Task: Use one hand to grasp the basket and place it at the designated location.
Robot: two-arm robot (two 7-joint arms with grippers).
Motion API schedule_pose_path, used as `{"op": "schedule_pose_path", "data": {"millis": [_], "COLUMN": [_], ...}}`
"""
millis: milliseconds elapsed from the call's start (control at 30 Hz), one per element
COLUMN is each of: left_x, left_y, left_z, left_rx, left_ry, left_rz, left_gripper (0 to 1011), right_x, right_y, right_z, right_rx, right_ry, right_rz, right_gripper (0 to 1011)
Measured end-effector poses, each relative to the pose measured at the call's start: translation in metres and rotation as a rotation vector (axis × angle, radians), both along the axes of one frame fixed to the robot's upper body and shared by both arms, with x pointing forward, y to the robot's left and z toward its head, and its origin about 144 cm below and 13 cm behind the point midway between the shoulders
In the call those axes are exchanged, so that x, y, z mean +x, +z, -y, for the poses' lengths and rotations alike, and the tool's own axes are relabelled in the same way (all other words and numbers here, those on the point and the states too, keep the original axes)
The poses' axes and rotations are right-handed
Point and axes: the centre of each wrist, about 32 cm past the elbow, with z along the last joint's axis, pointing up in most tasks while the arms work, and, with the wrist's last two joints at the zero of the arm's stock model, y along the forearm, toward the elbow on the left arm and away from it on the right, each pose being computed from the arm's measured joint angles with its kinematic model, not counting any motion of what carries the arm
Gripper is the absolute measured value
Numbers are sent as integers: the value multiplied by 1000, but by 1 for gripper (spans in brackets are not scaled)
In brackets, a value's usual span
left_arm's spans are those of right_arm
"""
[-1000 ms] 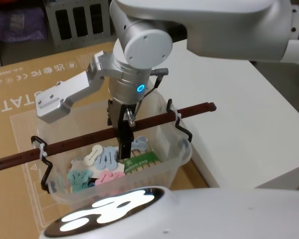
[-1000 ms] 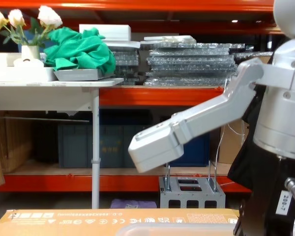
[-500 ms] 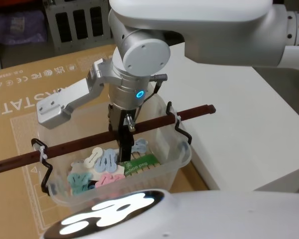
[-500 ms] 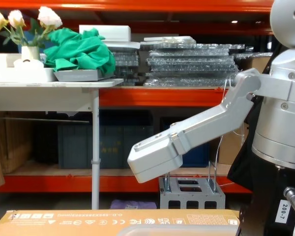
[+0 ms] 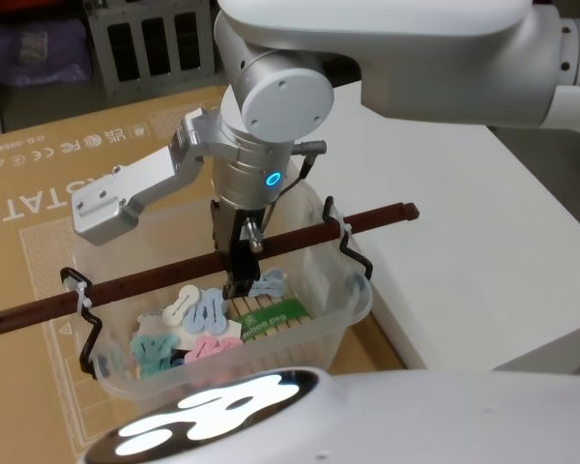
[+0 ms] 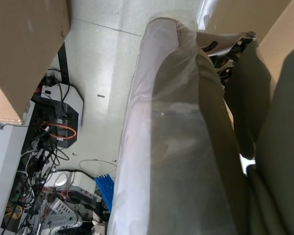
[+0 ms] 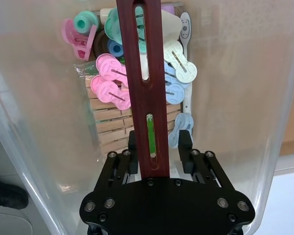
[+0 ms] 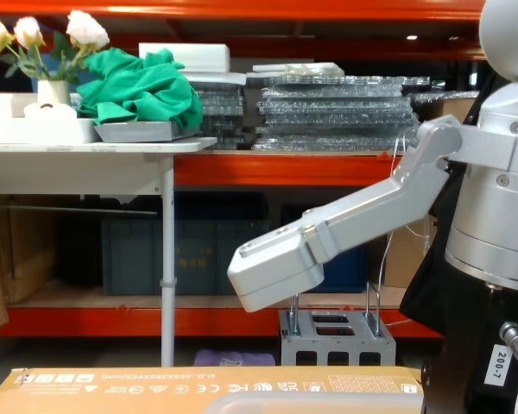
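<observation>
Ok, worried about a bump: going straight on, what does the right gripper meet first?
Probably the brown handle bar: the right gripper points down, open fingers straddling it, so the bar meets its palm. Depth is unclear; fingertips might reach the clips in the basket first.

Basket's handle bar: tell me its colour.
The bar is dark reddish-brown; the right wrist view shows it best.
</observation>
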Motion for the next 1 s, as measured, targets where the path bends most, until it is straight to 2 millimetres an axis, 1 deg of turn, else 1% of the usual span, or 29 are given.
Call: {"op": "schedule_pose_path", "data": {"millis": [33,100,133,167,200,233,267,333,367,433,500,733,1000], "left_x": [0,0,0,0,0,0,0,0,0,0,0,0,0], "left_y": [0,0,0,0,0,0,0,0,0,0,0,0,0], "left_z": [0,0,0,0,0,0,0,0,0,0,0,0,0], "left_rx": [0,0,0,0,0,0,0,0,0,0,0,0,0], "left_ry": [0,0,0,0,0,0,0,0,0,0,0,0,0], "left_rz": [0,0,0,0,0,0,0,0,0,0,0,0,0], "left_gripper": [0,0,0,0,0,0,0,0,0,0,0,0,0], "right_x": [0,0,1,1,1,1,1,2,3,4,6,9,17], "right_y": [0,1,1,1,2,2,2,3,4,4,5,10,21], "right_z": [0,1,1,1,1,1,2,2,3,3,5,8,17], "right_rx": [1,4,7,7,9,10,11,14,17,19,21,35,67], "right_ry": [-1,-2,-4,-4,-5,-5,-7,-9,-14,-18,-22,-32,-49], "right_rz": [0,0,0,0,0,0,0,-2,-4,-4,-5,-6,-15], "right_gripper": [449,407,348,348,306,291,233,187,130,98,45,2,0]}}
